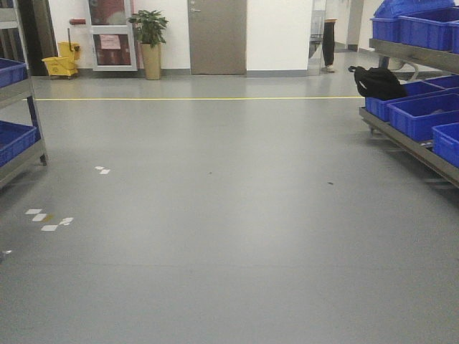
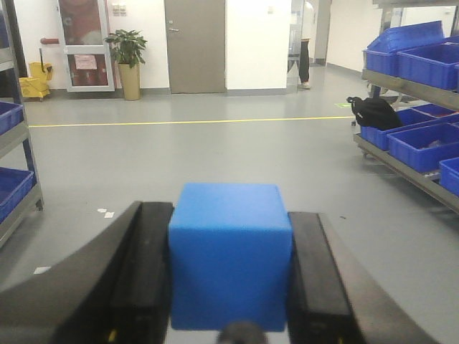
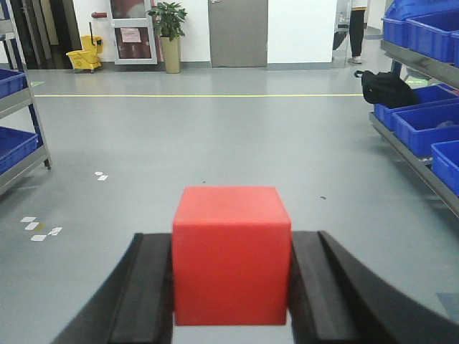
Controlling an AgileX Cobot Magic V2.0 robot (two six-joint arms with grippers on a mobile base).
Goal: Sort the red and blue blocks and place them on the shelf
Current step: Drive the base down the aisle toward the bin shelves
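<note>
On the left of the front view stands a grey metal shelf point(image 1: 25, 89) loaded with blue bins point(image 1: 11, 72), well apart from both arms across bare floor point(image 1: 229, 215). The left hand point(image 2: 229, 215) is clamped on the blue block point(image 2: 231, 258), its black pads point(image 2: 147, 265) pressed flat against the cube's two opposite side faces and the top face left clear. The right hand point(image 3: 231, 240) grips the red block point(image 3: 231, 254) in the same way, centred between its pads. Both cubes look matte, square-edged and rigid under the squeeze, and probably light. The dull surface should give good friction, and flat parallel sides are the sensible place to hold. Whether they are foam, wood or plastic cannot be told. At the right a second shelf point(image 1: 412, 54) with more bins runs along the aisle, near neither block, so both cubes are held in the air and not yet placed
</note>
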